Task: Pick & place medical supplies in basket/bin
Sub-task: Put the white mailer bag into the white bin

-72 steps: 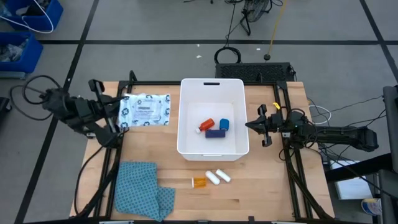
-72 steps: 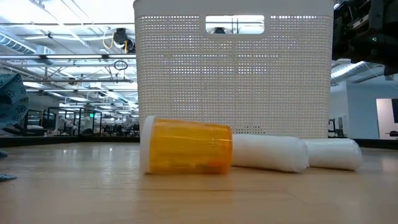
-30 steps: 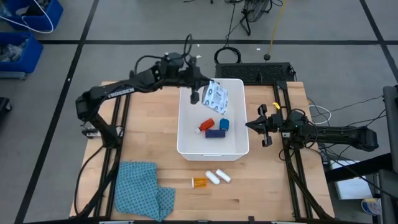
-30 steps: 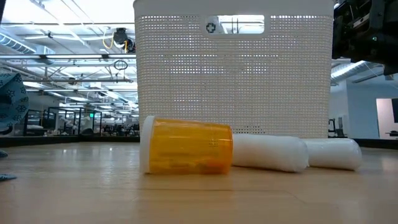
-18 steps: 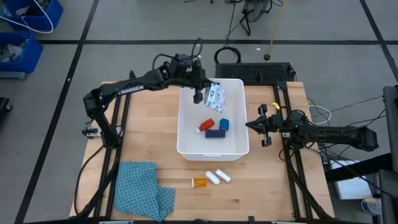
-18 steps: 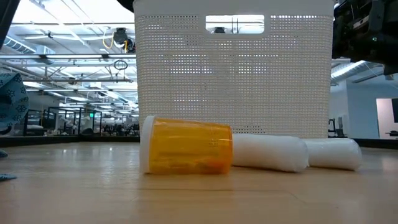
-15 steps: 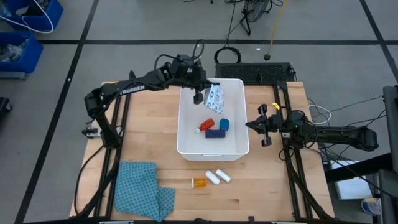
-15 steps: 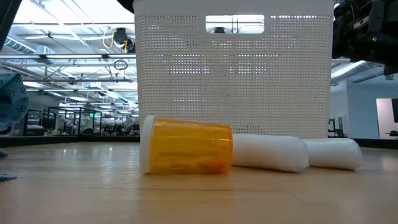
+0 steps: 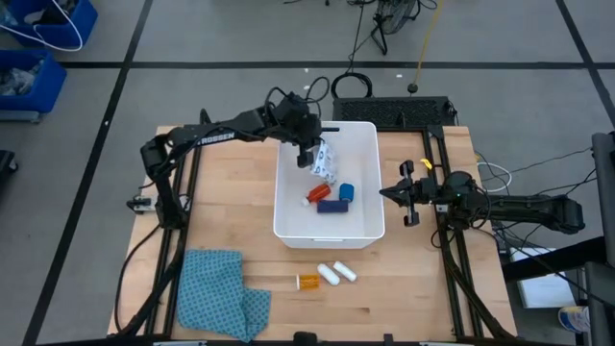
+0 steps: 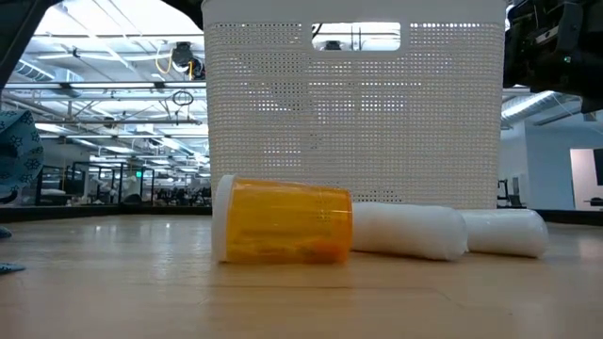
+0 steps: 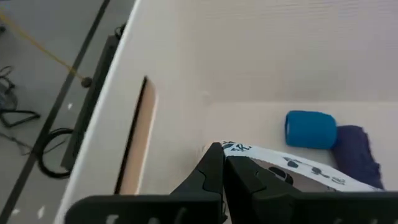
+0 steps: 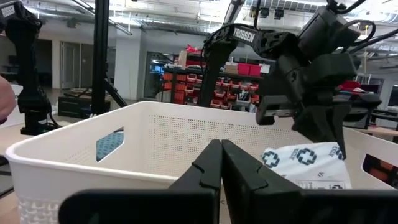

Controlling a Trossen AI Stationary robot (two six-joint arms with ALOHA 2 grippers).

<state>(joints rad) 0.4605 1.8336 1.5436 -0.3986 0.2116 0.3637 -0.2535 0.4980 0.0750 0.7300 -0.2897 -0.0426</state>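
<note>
Over the far half of the white basket [image 9: 286, 207] we hold our left claw [image 9: 309, 154], clenched on the white printed packet [image 9: 325, 160], which hangs down inside the tub near its far left corner. From the left wrist we see the packet [image 11: 298, 171] pinched edge-on between our fingers [image 11: 208, 177], with the handle slot in the short rim close by. From the right wrist the same packet [image 12: 305, 160] dangles below the other arm's claw [image 12: 323, 127], above the basket's perforated wall [image 12: 180, 140].

On the basket floor lie the blue tape roll [image 9: 347, 191], the dark blue strip [image 9: 332, 205] just beside it, and the white-capped red bottle [image 9: 318, 194] to their left; we cannot tell which of them are touching.

Our right claw [image 9: 388, 193] waits just outside the basket's right wall, fingers pressed together and holding nothing.

On the counter [image 9: 231, 226] in front of the basket, the orange pill bottle [image 9: 307, 281] lies on its side, and the two white cylinders [image 9: 337, 274] lie side by side to its right. In the low view the orange bottle [image 10: 281, 221] meets the nearer cylinder [image 10: 408, 231] end to end. A blue patterned cloth [image 9: 219, 291] is bunched at the near left of the counter.
</note>
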